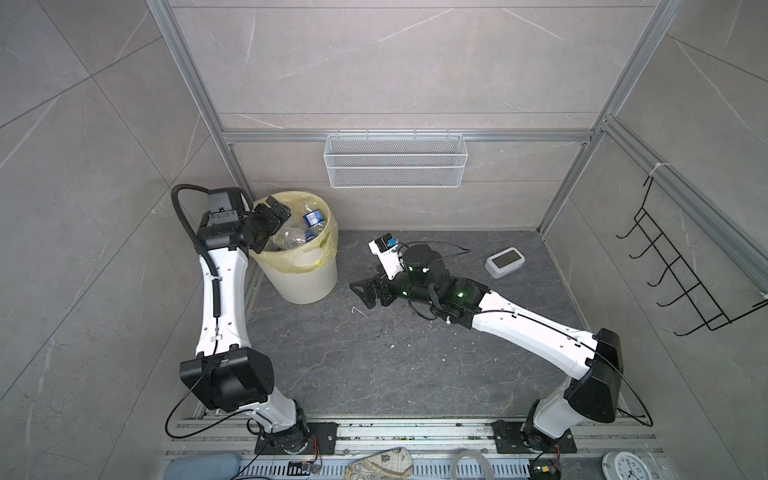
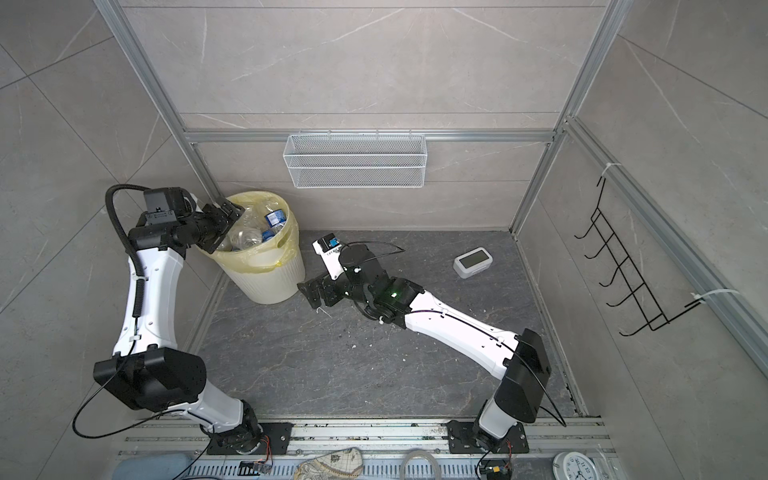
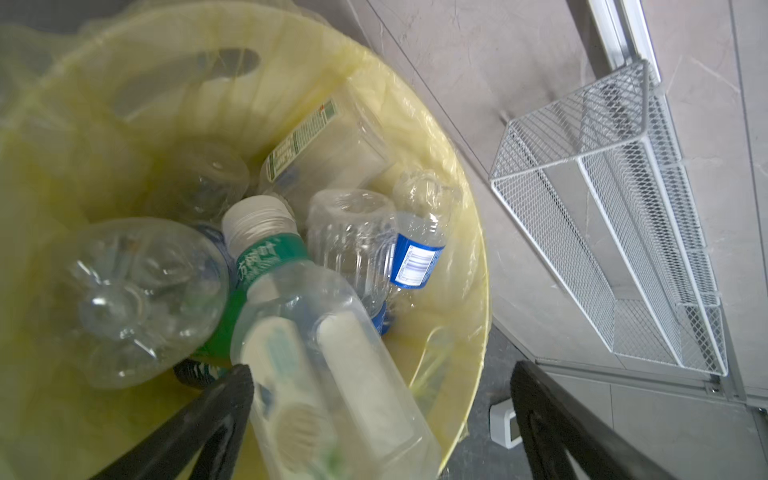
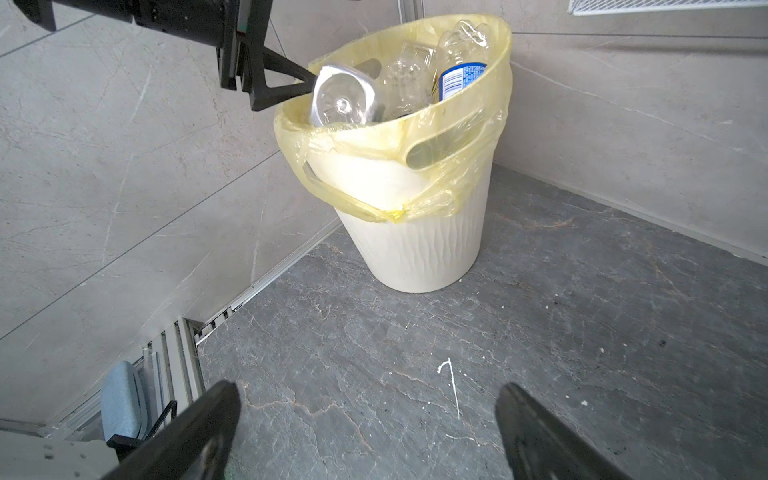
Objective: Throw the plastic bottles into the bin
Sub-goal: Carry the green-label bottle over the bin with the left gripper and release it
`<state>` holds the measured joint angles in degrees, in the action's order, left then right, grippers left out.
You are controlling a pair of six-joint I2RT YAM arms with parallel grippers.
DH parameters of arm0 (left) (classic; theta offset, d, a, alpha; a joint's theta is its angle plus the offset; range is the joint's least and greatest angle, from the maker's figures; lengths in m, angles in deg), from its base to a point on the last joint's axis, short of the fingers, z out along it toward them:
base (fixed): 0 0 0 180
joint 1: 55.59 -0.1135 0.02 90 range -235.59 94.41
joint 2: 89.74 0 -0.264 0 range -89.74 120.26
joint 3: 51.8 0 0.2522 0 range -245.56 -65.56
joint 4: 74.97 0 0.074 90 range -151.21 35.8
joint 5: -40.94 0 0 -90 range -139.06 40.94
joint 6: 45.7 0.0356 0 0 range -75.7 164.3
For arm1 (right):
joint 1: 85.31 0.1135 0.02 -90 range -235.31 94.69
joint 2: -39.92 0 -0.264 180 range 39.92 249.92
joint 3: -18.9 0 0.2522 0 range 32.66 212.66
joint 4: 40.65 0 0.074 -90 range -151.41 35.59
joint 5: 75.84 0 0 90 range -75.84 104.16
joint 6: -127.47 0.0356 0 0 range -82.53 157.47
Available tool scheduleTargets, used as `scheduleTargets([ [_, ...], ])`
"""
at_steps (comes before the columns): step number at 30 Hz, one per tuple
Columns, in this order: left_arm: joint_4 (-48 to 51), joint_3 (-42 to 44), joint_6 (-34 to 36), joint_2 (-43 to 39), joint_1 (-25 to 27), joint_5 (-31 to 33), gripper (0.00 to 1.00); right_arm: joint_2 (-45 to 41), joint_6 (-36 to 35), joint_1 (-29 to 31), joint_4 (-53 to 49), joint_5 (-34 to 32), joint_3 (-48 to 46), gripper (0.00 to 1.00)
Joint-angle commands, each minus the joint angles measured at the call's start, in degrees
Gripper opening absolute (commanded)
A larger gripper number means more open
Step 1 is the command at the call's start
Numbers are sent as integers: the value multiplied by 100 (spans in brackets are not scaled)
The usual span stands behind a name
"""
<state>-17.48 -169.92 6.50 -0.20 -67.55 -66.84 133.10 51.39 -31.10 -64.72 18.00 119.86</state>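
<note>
The round cream-white ribbed plastic bin (image 1: 309, 282), lined with a see-through yellow bag (image 1: 326, 249), stands at about 10 o'clock on the dark grey stone bench (image 1: 374, 365), close to the back corner. It is piled high with the small clear plastic bottles (image 1: 307, 228). 1 bottle with a blue label (image 3: 415, 257) and 1 bottle with a green label and a white cap (image 3: 266, 245) lie near the top.

The left arm (image 1: 220, 291) reaches over the bin's rim from its 9 o'clock side. The left jaws are wide open. In the left wrist view 1 clear bottle with a white label (image 3: 328, 374) lies loose between them. It is blurred and has a big gap on 1 side, so nothing squeezes it. I think it is dropping onto the pile.

The right arm (image 1: 536, 328) is low over the bench on the bin's 3 o'clock side, near the bin but not touching it. The right jaws are wide open too and hold nothing.

To do this drop well, the left jaws should be held wide above the bin until the bottle lands. The pile comes nearly up to the rim, so the bottle could roll off. Aiming at the middle is safer than the edge. After that the arm should go straight up, not sideways, so the tips do not catch the thin bag or tip the bin. The white box-shaped clock (image 1: 504, 261) at 2 o'clock is not a bottle and should be left alone.
</note>
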Motion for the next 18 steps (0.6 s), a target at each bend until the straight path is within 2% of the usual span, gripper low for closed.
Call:
scheduleTargets([
  [1,-224,-112,-49,-763,14,-300,100,-63,107,22,7,17,12,99],
  [9,-297,232,139,-1355,10,-377,100,142,217,15,19,95,162,99],
  [13,-914,926,284,-1857,69,-501,100,204,217,-79,-62,73,256,99],
  [16,-1476,1480,692,-2299,364,-503,100,279,269,-249,-284,50,451,99],
  [18,-1773,1773,1098,-2598,816,-174,100,292,317,-431,-406,13,542,99],
])
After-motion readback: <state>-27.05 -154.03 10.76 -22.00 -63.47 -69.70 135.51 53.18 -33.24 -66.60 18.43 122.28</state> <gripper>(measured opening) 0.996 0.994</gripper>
